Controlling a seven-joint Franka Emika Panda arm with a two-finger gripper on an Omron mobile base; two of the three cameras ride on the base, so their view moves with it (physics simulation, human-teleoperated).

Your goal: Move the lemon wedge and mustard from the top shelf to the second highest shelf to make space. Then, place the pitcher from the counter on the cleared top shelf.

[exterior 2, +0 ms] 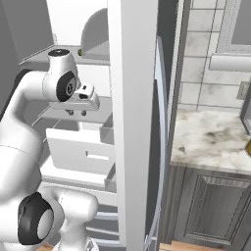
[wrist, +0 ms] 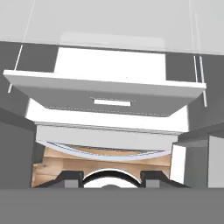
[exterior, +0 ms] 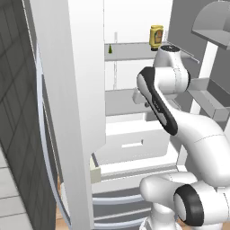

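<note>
Meanwhile, mustard [exterior: 156, 37] and lemon wedge [exterior: 110, 49] sit on top shelf [exterior: 130, 53].

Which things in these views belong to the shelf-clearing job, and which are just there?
Belonging to the job:
- small yellow mustard bottle, standing on the top shelf
- tiny olive-green lemon wedge, same shelf
- grey top shelf plate
- grey second shelf plate
- beige marbled counter

Just there:
- white drawer with slot handle
- grey door bin
- grey cabinet front
</note>
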